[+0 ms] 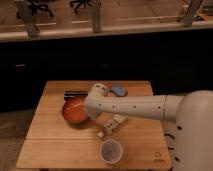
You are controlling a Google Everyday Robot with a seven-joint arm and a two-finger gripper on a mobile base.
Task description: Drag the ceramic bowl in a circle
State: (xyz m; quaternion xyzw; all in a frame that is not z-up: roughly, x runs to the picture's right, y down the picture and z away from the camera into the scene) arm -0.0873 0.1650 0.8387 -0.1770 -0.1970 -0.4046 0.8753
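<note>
The ceramic bowl point(73, 111) is round, shallow and orange-red, and it sits on the left half of the wooden table point(50, 145). My white arm reaches in from the right across the table. The gripper point(90, 113) is at the arm's end, down at the bowl's right rim. The arm's wrist housing covers most of it. Whether it touches the bowl cannot be told.
A small greyish cup point(110, 151) stands near the front edge. A white packet-like object point(113, 125) lies just right of the bowl under the arm. A blue object point(119, 91) and a dark flat item point(75, 93) lie at the back. A dark wall is behind.
</note>
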